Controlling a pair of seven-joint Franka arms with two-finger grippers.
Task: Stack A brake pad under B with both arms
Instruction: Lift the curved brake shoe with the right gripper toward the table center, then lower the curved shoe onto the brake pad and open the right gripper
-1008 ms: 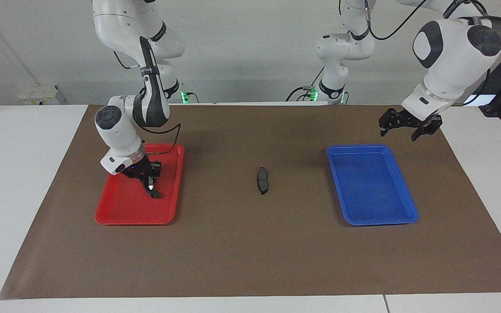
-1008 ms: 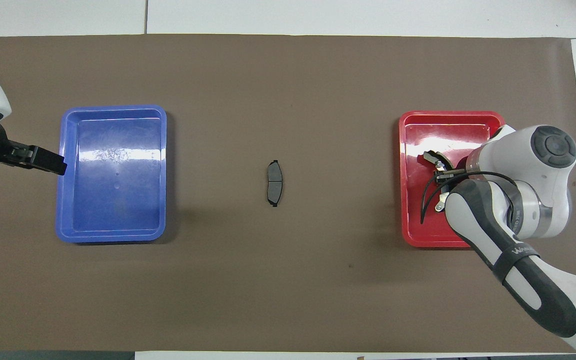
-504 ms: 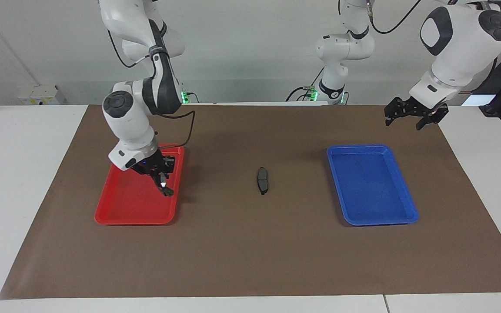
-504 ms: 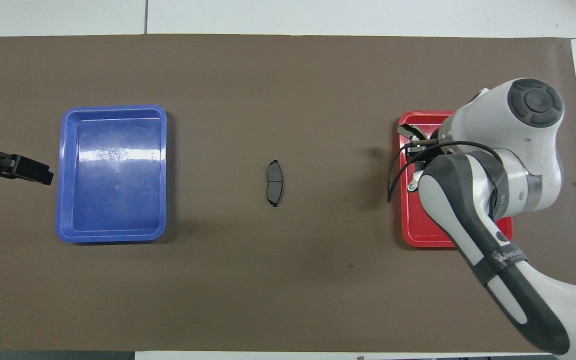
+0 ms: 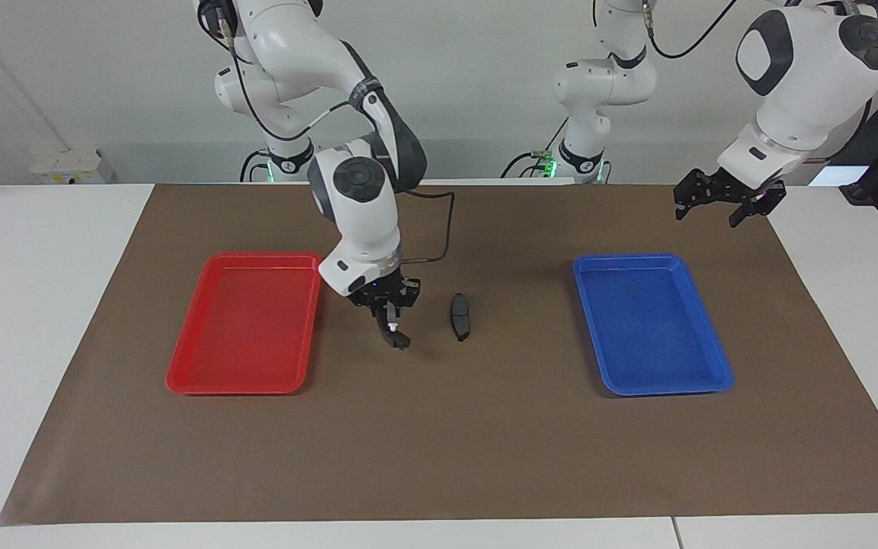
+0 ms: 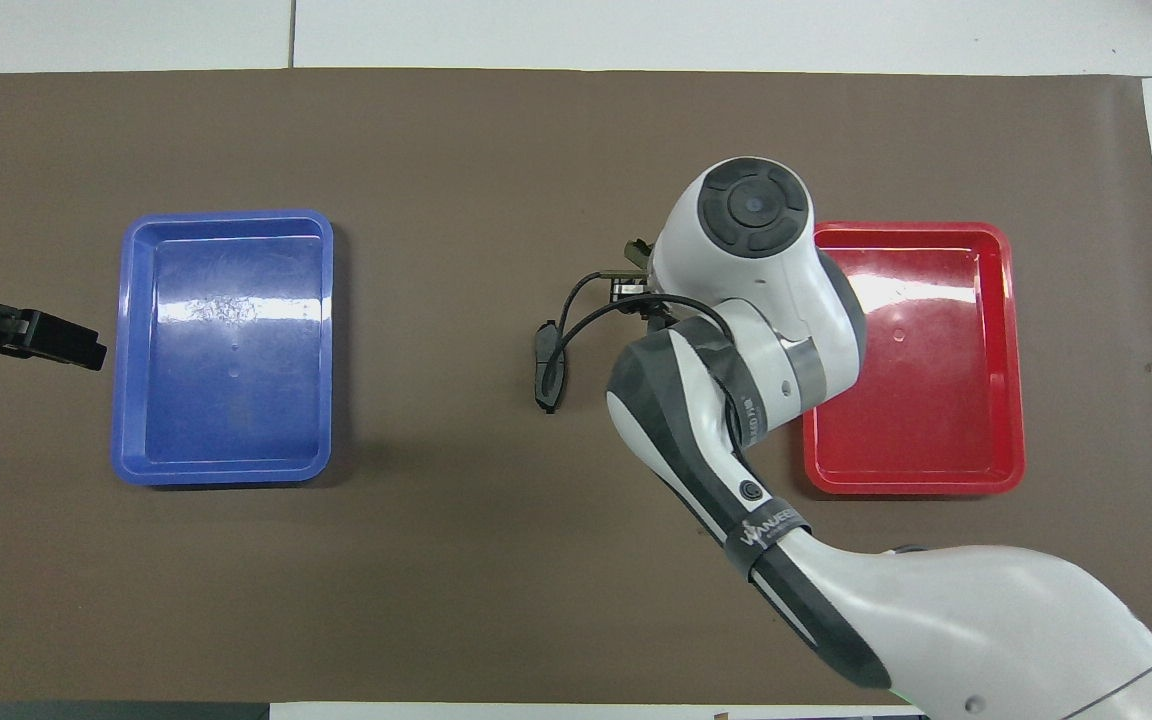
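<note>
The short dark brake pad A lies flat on the brown mat between the two trays; it also shows in the overhead view. My right gripper is shut on the longer curved piece B, which hangs from it with a silver patch showing. It is held well above the mat, beside pad A toward the red tray, and is not touching the pad. In the overhead view the right arm's wrist covers most of that gripper. My left gripper is open and empty, and waits above the mat beside the blue tray; it also shows in the overhead view.
A red tray lies toward the right arm's end of the table with nothing in it. A blue tray lies toward the left arm's end, also with nothing in it. A brown mat covers the table.
My right gripper has lifted piece B out of the red tray and carried it across to just beside pad A. My left gripper has risen slightly and held still.
</note>
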